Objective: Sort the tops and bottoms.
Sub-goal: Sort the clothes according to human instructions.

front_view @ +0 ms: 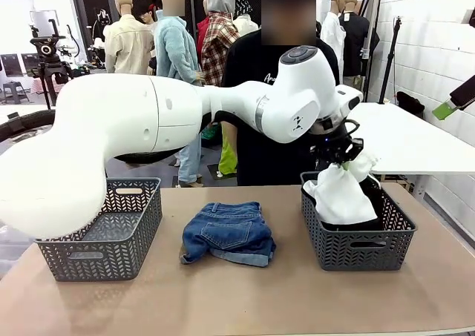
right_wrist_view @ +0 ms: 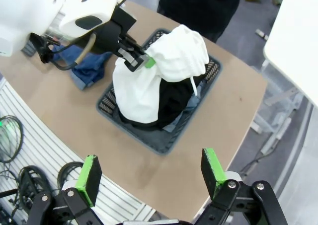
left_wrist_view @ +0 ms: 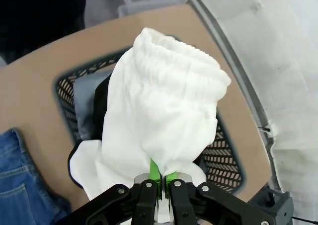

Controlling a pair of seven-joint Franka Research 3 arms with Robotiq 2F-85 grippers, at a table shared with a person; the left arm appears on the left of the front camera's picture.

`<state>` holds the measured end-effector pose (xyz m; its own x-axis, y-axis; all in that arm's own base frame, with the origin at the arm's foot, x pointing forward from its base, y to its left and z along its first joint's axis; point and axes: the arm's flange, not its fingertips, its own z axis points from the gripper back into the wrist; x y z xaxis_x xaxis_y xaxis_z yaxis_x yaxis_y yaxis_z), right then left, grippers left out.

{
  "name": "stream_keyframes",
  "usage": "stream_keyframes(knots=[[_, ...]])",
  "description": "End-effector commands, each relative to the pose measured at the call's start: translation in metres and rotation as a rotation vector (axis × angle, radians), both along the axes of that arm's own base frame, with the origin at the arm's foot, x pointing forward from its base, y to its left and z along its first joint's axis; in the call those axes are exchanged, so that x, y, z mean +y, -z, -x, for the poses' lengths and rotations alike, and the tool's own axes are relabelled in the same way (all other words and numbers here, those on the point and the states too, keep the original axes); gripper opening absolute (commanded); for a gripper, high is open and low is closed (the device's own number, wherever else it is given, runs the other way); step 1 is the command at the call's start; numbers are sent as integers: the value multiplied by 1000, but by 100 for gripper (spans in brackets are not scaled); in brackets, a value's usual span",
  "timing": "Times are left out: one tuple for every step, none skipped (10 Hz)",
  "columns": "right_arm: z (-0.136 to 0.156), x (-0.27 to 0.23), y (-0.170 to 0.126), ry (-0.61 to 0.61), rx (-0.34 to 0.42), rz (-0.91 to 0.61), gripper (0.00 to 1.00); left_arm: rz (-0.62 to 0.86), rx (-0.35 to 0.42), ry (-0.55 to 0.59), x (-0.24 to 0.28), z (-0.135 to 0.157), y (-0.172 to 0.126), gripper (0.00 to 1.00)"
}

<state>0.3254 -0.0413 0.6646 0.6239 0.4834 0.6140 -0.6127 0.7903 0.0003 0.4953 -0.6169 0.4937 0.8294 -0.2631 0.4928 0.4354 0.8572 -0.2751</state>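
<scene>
One pair of white bottoms sits pinched tight in my left gripper, over one black top. One shorts mid-frame; right gripper gapes empty.

Left arm is all fat, glossy white rounded shells with a round grey cap on one joint. Left gripper and right gripper are both black with bright green pads and little silver screws. There's also a cable looping by the left wrist.
</scene>
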Motion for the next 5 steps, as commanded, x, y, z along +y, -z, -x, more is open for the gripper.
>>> stream_keyframes(knots=[[0, 0, 0, 2, 6, 8, 100, 24, -23, 10, -2, 1, -9, 0], [0, 0, 0, 2, 6, 8, 100, 24, -23, 10, -2, 1, -9, 0], [0, 0, 0, 2, 6, 8, 100, -1, 1, 0, 0, 0, 1, 0], [0, 0, 0, 2, 6, 8, 100, -29, -60, 37, -13, 4, -5, 0], [0, 0, 0, 2, 6, 8, 100, -62, -49, 56, -29, -1, 9, 0]])
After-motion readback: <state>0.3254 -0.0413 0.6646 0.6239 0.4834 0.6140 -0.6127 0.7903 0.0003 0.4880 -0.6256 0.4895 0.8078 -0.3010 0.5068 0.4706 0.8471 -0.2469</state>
